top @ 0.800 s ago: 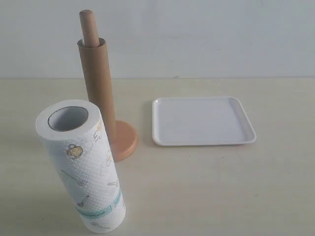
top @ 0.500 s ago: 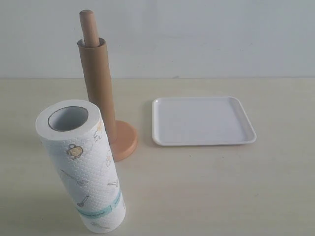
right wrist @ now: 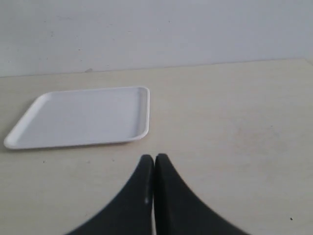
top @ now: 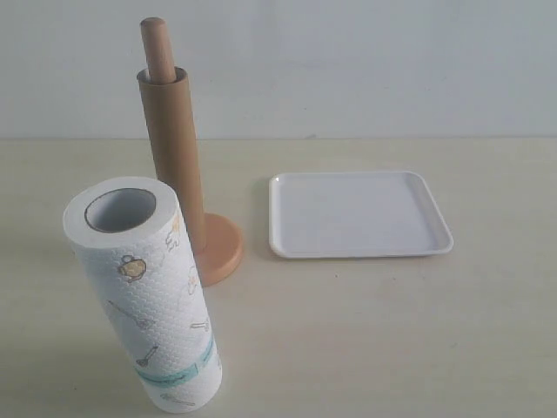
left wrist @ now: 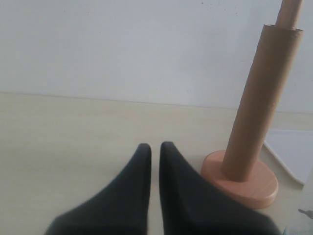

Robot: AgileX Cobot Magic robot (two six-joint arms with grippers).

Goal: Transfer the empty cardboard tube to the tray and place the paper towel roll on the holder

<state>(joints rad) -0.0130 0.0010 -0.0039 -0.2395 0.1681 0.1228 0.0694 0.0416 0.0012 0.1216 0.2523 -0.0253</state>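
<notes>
Honestly, with the left gripper point(left wrist: 154, 146) and right gripper point(right wrist: 154, 157) both pressed together empty, the cardboard tube point(top: 174, 148) probably needed a straight vertical lift off the holder point(top: 223, 250), no tilting.

Black end effector point(right wrist: 154, 158) apparently closed, well away from tray point(right wrist: 83, 117).

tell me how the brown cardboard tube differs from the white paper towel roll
The slim plain brown cardboard tube is far thinner than the thick white embossed paper towel roll. The tube is bare; the roll carries utensil prints and a teal band. The tube is sleeved over the orange-tan wooden holder, whose pole pokes out of its top; the roll stands free on the table. Both are upright hollow cylinders.
</notes>
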